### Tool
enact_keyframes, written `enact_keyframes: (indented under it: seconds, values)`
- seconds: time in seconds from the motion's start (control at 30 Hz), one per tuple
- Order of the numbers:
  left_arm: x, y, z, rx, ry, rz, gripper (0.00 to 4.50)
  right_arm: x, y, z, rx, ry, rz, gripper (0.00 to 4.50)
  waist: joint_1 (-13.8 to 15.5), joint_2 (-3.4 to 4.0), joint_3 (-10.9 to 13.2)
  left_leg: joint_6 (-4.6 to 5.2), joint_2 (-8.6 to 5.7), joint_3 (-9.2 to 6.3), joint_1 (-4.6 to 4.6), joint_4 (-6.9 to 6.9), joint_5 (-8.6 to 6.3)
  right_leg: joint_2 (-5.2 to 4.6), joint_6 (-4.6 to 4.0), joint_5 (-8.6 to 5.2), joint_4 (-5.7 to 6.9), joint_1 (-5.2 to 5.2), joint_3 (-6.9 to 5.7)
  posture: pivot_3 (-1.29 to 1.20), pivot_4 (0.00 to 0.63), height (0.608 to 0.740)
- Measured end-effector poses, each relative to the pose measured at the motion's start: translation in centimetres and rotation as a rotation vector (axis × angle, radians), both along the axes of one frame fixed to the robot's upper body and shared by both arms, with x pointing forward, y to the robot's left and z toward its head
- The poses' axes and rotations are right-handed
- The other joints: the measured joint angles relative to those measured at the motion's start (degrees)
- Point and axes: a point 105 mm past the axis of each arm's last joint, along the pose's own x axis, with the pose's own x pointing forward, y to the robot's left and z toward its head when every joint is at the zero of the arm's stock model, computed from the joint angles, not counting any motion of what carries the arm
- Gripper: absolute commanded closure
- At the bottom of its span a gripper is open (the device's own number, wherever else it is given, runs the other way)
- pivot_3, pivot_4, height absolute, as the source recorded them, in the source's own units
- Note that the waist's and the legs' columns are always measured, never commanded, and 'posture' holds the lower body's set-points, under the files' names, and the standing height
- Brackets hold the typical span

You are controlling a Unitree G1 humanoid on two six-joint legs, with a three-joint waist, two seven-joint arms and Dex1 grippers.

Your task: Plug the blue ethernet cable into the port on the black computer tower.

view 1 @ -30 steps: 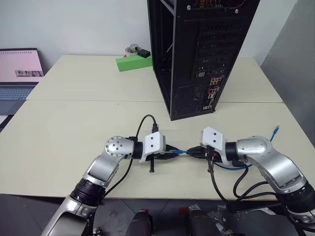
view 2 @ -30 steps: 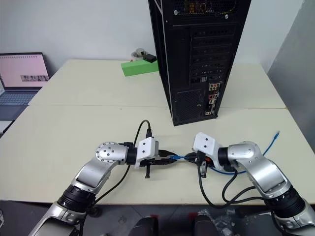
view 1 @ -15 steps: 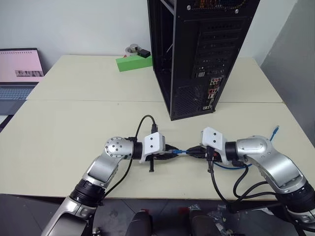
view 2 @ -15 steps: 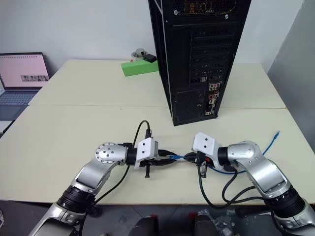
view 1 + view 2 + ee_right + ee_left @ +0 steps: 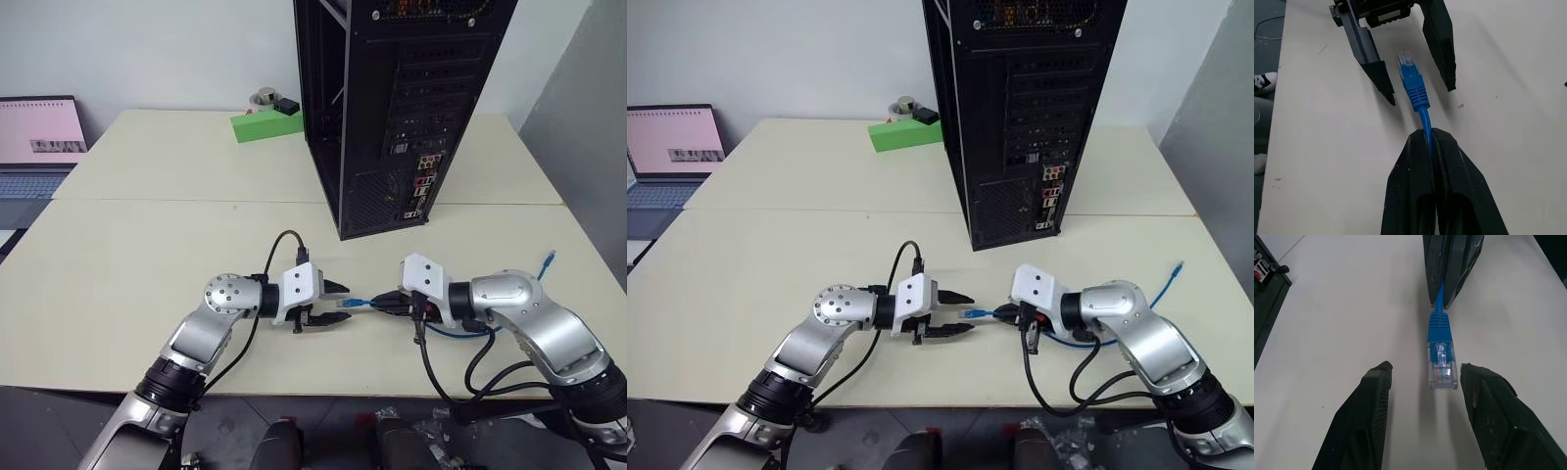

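Left end effector (image 5: pixel 337 303) has opened off blue ethernet cable (image 5: pixel 1441 340); right end effector (image 5: pixel 1429 137) clamps it

Bright-blue ethernet cable (image 5: pixel 1441 328), clear plug (image 5: pixel 1443 367); black claw fingers (image 5: pixel 1366 421); black tower (image 5: pixel 411 108); cream table (image 5: pixel 147 264).

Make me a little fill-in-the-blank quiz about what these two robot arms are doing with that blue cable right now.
1. The right gripper is shut on the blue ethernet cable just behind its ____.
2. The left gripper has its jaws ____, one on each side of the plug.
3. The port sits on the rear of the ____ computer tower.

Missing words: plug; open; black
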Motion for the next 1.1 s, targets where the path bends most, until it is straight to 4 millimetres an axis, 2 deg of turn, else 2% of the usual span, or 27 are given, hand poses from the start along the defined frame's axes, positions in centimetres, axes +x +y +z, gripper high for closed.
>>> enact_keyframes:
  seconds: [0.27,0.53,0.7,0.77,0.83,0.87,1.0,1.1]
  values:
    - [-0.6,0.0,0.3,-0.027,0.028,-0.028,4.17,0.0,0.0,0.1,-0.002,-0.007,0.004,4.5,-0.01,0.0,0.0,0.0,0.0,0.0,0.0,0.0,0.0,0.0,0.0,0.0,0.0,0.0,0.0,0.0,0.15,0.74]
    - [-0.7,0.0,0.3,-0.029,0.029,-0.026,4.22,0.0,-0.1,0.1,-0.002,-0.012,0.006,4.5,0.0,0.0,0.0,0.0,0.0,-0.01,0.0,0.0,0.0,0.0,0.0,0.0,0.0,0.0,0.0,0.0,0.15,0.74]
    - [-0.6,-0.1,0.5,-0.029,-0.02,-0.026,4.22,-0.1,-0.3,-0.2,-0.01,0.011,0.015,3.45,0.02,0.0,0.0,0.0,0.0,0.0,0.0,0.0,0.0,0.0,0.0,0.0,0.0,0.0,0.0,0.0,0.15,0.74]
    - [-0.4,0.0,0.5,-0.026,-0.063,-0.032,4.22,-0.2,-0.7,-0.2,-0.023,0.026,0.027,2.83,0.02,0.0,0.0,0.0,0.0,0.0,0.0,0.0,0.0,0.0,0.0,0.0,0.0,0.01,0.0,0.0,0.15,0.74]
    - [-0.3,0.1,0.4,-0.017,-0.112,-0.035,4.22,-0.3,-1.1,-0.1,-0.03,0.035,0.032,2.56,0.02,0.0,0.0,0.0,0.0,-0.01,0.0,0.0,0.0,0.0,0.0,0.0,0.0,0.0,-0.01,0.0,0.15,0.74]
    - [-0.2,0.2,0.4,-0.011,-0.151,-0.039,4.22,-0.2,-1.4,0.2,-0.026,0.037,0.027,2.29,0.02,0.0,0.0,0.0,0.0,0.0,0.0,0.0,0.0,0.0,0.0,0.0,0.0,0.0,0.0,0.0,0.15,0.74]
    - [0.2,1.1,0.0,0.069,-0.439,-0.093,4.22,0.3,-2.7,1.6,0.048,0.074,-0.033,1.35,0.04,0.0,0.0,0.0,0.0,0.0,0.01,0.0,0.0,-0.01,-0.01,0.01,-0.01,0.01,0.01,0.0,0.15,0.74]
    - [0.2,1.3,-0.1,0.086,-0.642,-0.143,4.22,0.3,-2.5,2.4,0.176,0.145,-0.07,1.31,0.08,0.0,0.0,0.0,-0.01,0.0,0.0,0.0,0.0,-0.02,-0.01,0.01,-0.01,0.02,0.0,0.0,0.15,0.74]
